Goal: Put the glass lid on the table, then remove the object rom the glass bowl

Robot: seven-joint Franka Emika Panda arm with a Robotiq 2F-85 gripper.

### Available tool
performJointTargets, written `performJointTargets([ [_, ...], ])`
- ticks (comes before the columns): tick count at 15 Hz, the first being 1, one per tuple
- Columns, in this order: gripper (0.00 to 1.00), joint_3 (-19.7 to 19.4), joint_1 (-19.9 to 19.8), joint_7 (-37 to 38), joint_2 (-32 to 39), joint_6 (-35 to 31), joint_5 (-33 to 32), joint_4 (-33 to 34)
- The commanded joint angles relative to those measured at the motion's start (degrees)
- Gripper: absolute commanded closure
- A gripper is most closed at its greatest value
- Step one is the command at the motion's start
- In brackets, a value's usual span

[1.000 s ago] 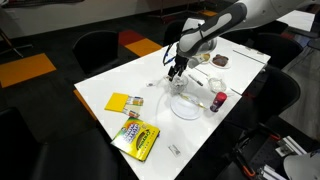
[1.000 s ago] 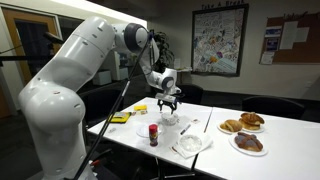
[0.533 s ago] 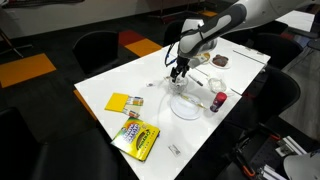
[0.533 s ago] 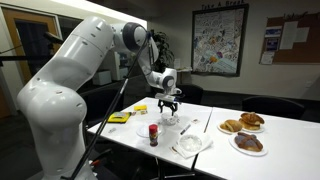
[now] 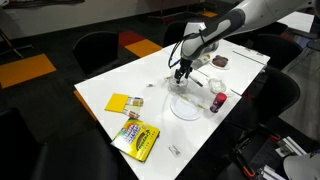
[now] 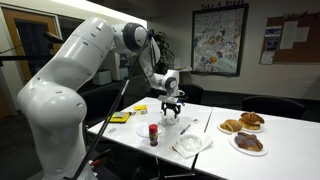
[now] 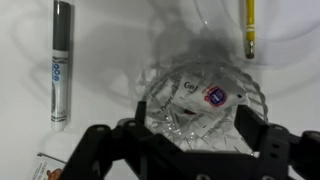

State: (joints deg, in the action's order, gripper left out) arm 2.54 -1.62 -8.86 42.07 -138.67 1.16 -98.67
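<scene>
In the wrist view a small cut-glass bowl stands on the white table. A white packet with a red and blue mark lies inside it. I cannot tell the glass lid apart from the bowl's clear glass. My gripper is open and empty, with one finger on either side of the bowl. In both exterior views the gripper hangs just above the small bowl.
A grey marker lies left of the bowl and a yellow pencil beyond it. A wide whitish bowl, a red-capped bottle, a yellow packet, yellow notes and plates of pastries share the table.
My gripper has shifted slightly sideways over the small bowl, rightward in both exterior views. It has begun to close but is still mostly open. Nothing on the table has moved.
</scene>
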Motion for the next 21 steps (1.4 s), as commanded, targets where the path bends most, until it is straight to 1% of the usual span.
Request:
performJointTargets([
  [1,0.34,-0.82,0.30,0.60,0.70,-0.45,-1.25,0.00],
  [2,0.37,-0.91,0.30,0.58,0.81,-0.46,-1.35,0.11],
  [3,0.37,-0.97,0.55,0.79,1.04,-0.45,-1.52,0.27],
  [4,0.36,-0.99,0.61,0.84,1.13,-0.41,-1.62,0.30],
  [5,0.33,-0.97,0.54,0.67,1.21,-0.23,-1.72,0.38],
  [6,0.29,-0.97,0.53,0.59,1.21,0.07,-1.80,0.54],
  [8,0.16,-0.93,1.28,1.20,1.28,0.49,-2.02,0.95],
  [9,0.08,-0.90,1.79,1.56,1.25,1.00,-2.14,1.34],
  [10,0.04,-0.83,2.10,1.66,1.22,1.14,-2.16,1.48],
  [11,0.04,-0.79,2.65,2.07,1.15,1.45,-2.20,1.78],
  [12,0.08,-0.75,3.12,2.42,1.18,1.73,-2.25,2.14],
  [13,0.15,-0.73,3.59,2.83,1.31,1.92,-2.31,2.50],
  [14,0.20,-0.72,4.02,3.24,1.44,1.99,-2.31,2.66],
  [15,0.22,-0.70,4.44,3.59,1.63,2.09,-2.31,2.77],
  [16,0.30,-0.70,4.81,3.96,1.78,2.10,-2.31,2.80],
  [18,0.36,-0.84,5.46,4.77,1.95,2.11,-2.40,2.70],
  [19,0.33,-0.93,5.53,4.99,1.96,2.12,-2.44,2.56],
  [20,0.33,-1.01,5.50,5.15,1.90,2.20,-2.42,2.29],
  [21,0.27,-1.33,4.73,4.54,1.27,2.22,-2.48,1.29],
])
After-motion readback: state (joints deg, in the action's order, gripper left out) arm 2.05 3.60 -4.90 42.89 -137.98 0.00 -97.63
